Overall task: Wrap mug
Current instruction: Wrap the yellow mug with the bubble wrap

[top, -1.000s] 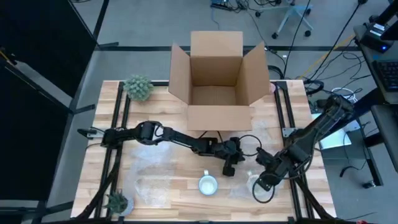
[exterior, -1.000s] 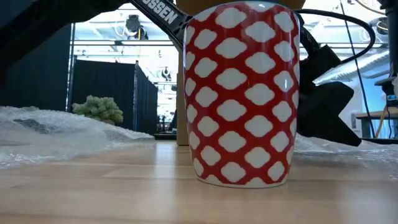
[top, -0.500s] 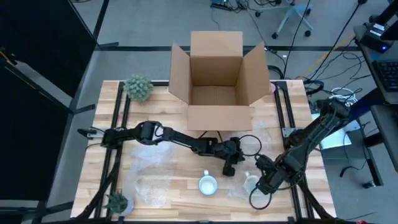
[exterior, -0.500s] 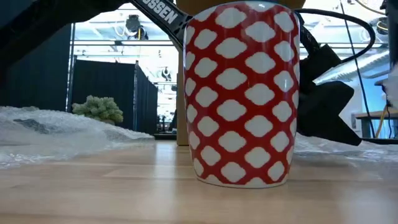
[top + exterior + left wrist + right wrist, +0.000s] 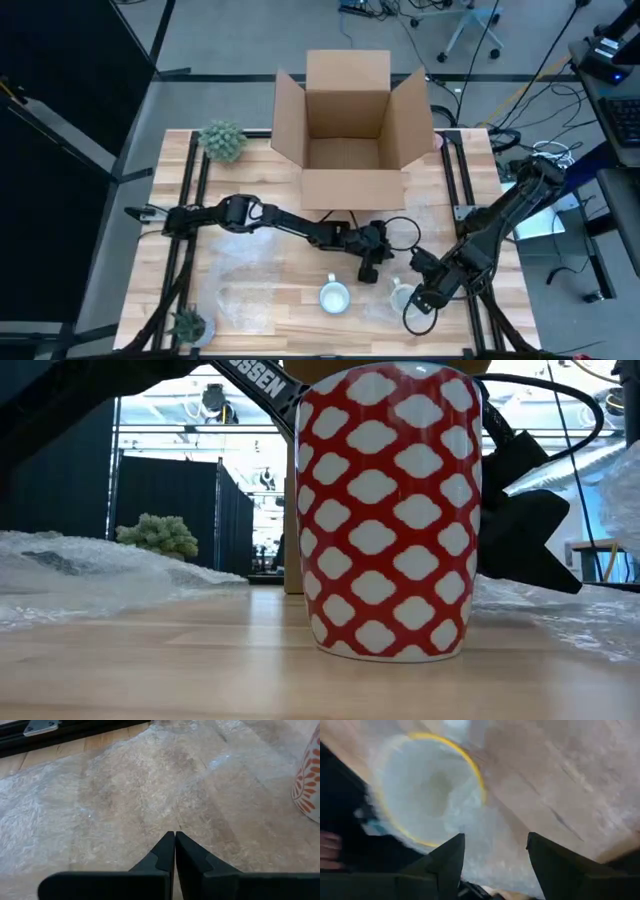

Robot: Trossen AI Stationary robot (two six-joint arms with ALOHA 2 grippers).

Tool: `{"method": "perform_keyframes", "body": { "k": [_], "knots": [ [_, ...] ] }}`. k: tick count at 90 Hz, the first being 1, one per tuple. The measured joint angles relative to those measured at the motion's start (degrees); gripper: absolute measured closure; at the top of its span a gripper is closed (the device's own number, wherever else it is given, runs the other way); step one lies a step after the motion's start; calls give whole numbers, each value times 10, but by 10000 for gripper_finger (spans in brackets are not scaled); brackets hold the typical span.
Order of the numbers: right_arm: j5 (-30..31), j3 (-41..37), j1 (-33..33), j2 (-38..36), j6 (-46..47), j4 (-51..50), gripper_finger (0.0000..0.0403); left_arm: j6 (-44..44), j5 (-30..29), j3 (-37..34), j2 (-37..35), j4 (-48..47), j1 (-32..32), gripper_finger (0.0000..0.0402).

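Standing upright near the front edge of the counter point(image 5: 150, 670): the red-and-white mug point(image 5: 390, 510), bare, with no wrap around it yet. Lying flat to either side of the mug, and behind it, sheets of bubble wrap point(image 5: 150, 785).

Just behind the mug, hovering low over the wrap: the left hand point(image 5: 175, 837), fingers pressed together with nothing between them. Beside the mug, toward the right arm's side: the right hand point(image 5: 495, 836), fingers spread apart, poised over a yellow-rimmed cup point(image 5: 435, 790) blurred behind a layer of wrap. No film is actually caught by that hand.

Well behind the mug: an open cardboard box point(image 5: 350, 130), and off toward the left arm's side a green plant point(image 5: 222, 140).

Likely trouble from here, as a judgement: dragging a sheet toward the mug could tip or shove it, given the film lying to either side of it; closed left fingers might slide over the slick film and catch none of it; lifted wrap may also spring back before being folded.

Readable only on the dark arm behind the mug: white letters "OSSEN", cut off at the start. No label legible on the mug or the box.
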Motion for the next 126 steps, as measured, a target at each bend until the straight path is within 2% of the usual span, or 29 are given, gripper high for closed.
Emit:
{"method": "perform_keyframes", "body": {
  "k": [7,51,76,104,126],
  "knots": [
    [17,0,-1,16,-1,0,202,0,0,0,0,0,0,402],
    [18,0,-16,145,-22,-2,202,0,0,0,0,0,0,402],
    [18,1,-19,180,-20,22,199,0,0,0,0,0,0,402],
    [17,-1,-20,169,-49,20,149,0,0,0,0,0,0,402],
    [15,-2,-19,87,-58,18,141,0,0,0,0,0,0,402]
  ]
}}
